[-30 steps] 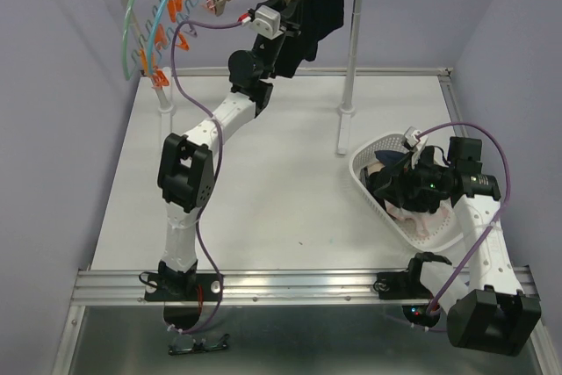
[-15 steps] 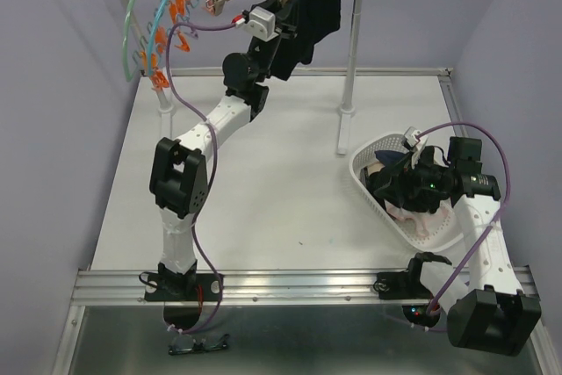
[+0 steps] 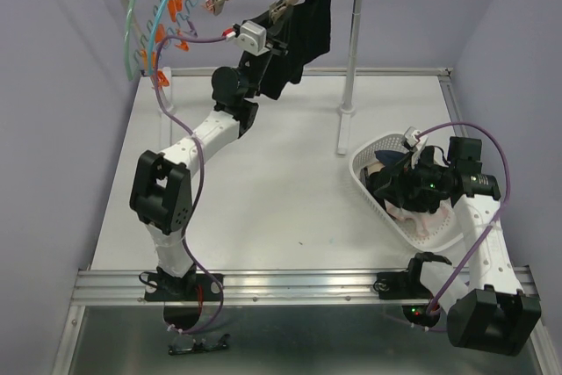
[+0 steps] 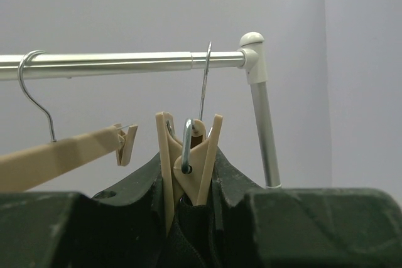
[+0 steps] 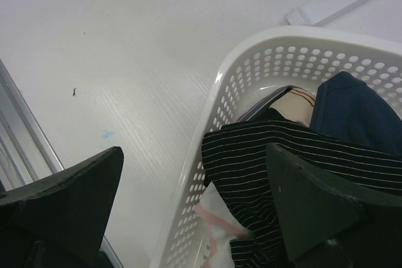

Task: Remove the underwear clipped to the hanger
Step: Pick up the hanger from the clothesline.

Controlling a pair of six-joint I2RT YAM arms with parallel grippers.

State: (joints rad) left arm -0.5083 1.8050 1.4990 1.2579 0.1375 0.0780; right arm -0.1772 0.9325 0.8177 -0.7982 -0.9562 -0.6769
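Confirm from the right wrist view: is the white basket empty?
No, the basket holds a black striped garment and a navy one.

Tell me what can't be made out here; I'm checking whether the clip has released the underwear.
- Left wrist view: lower end of the clip, where it bites the black underwear, hidden between the fingers of the left tool.
- Top view: the same clip, too small to read.
- Right wrist view: far side of the basket, cut off by the frame edge.

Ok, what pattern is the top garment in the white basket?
Black cloth garment with thin white stripes; right wrist view.
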